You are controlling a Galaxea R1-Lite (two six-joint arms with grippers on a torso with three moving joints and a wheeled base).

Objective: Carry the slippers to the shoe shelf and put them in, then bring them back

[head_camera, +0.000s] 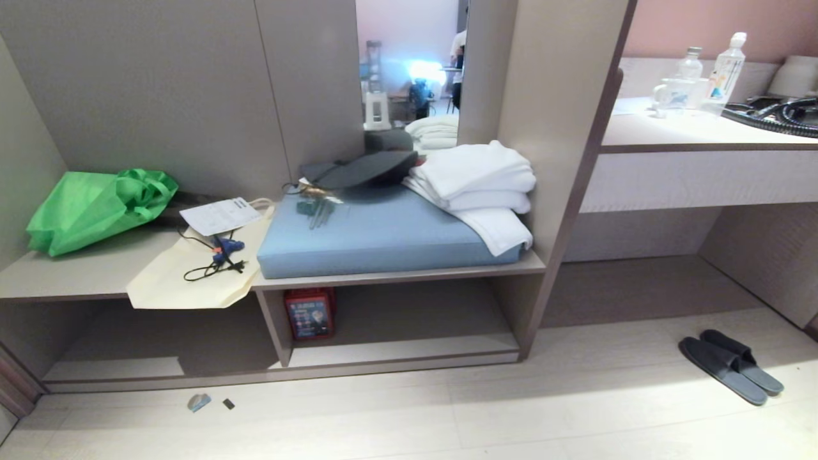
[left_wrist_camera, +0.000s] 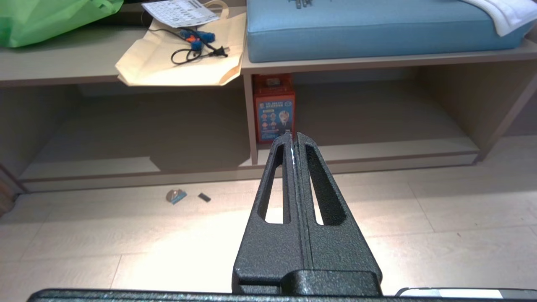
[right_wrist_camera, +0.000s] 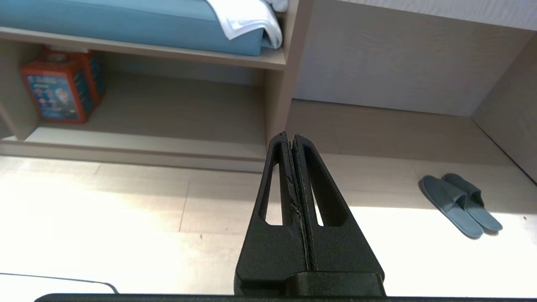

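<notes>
Taupe built-in bench point(head_camera: 396, 276) fills most of the head view; desk recess w/ pale drawer front point(head_camera: 696, 180) to its right. Blue seat cushion point(head_camera: 377, 239) sits on the bench top, folded white towels point(head_camera: 476, 182) stacked at its right end. Below the cushion is the shoe shelf point(head_camera: 422, 319), an open-front cubby, bare except for two red boxes point(head_camera: 310, 313) standing at its left wall.

The slippers point(head_camera: 730, 369) lie on the floor to the right, in front of the desk recess, well apart from the shoe shelf. They're side by side, touching or nearly so, soles down, toes away from the robot and to its left.

Handling, as a judgement: thin flat slides, prob. light foam/fabric, floppy, not fragile, not slippery. The broad strap looks like the best hold: pinch across it, or nip both inner edges together where the pair meets. Lifted by one end, the sole would likely sag.

Left end effector point(left_wrist_camera: 293, 136): fingers pressed together, empty, aimed at the cubby divider. Right end effector point(right_wrist_camera: 290, 136): also closed tight, empty, slippers off to its side on the floor.
</notes>
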